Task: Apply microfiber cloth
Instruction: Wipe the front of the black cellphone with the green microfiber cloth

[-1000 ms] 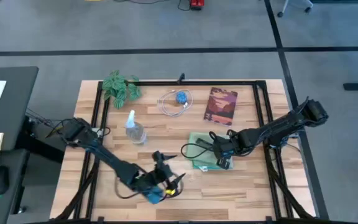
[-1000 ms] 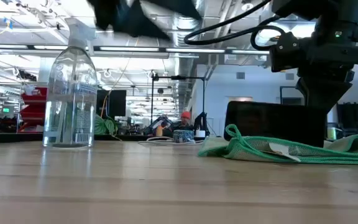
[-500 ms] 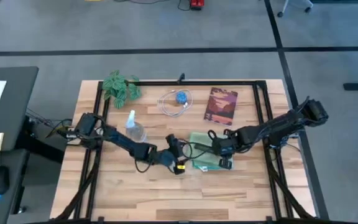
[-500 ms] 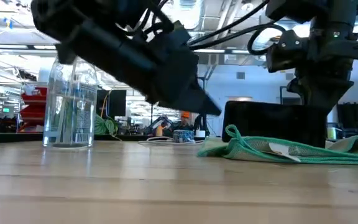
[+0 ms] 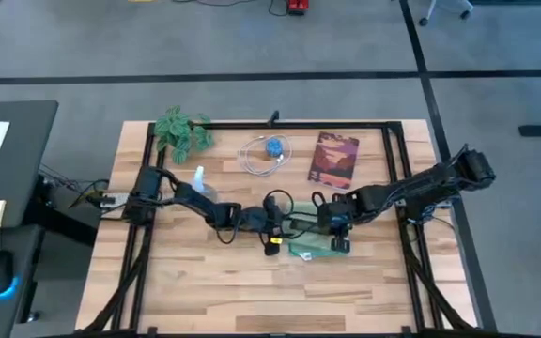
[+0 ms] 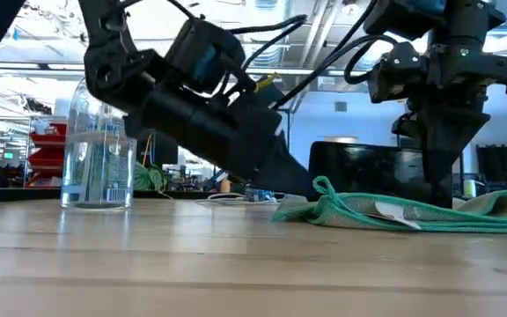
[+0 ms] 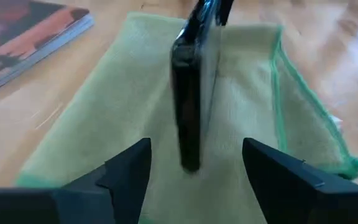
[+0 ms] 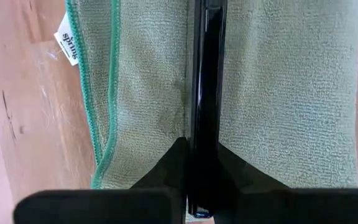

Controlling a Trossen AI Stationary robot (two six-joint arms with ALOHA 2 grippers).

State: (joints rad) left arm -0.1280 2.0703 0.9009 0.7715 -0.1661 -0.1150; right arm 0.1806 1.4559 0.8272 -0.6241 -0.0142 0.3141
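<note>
On the pale wooden plank surface (image 5: 252, 282) in a grey-floored room, the soft mint-green microfiber cloth (image 8: 148, 93) lies rumpled. The right hand (image 8: 205, 168) pinches a slim black phone (image 7: 188, 106) upright over it. The left hand (image 7: 194, 171) gapes wide beside it.

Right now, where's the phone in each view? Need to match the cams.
High view: phone mostly hidden under the right gripper, above the cloth.
Low view: dark slab standing behind the cloth.
Left wrist view: on edge, centre, over the cloth.
Right wrist view: thin black edge held by the right gripper.
Shared landmark: the green cloth.
</note>
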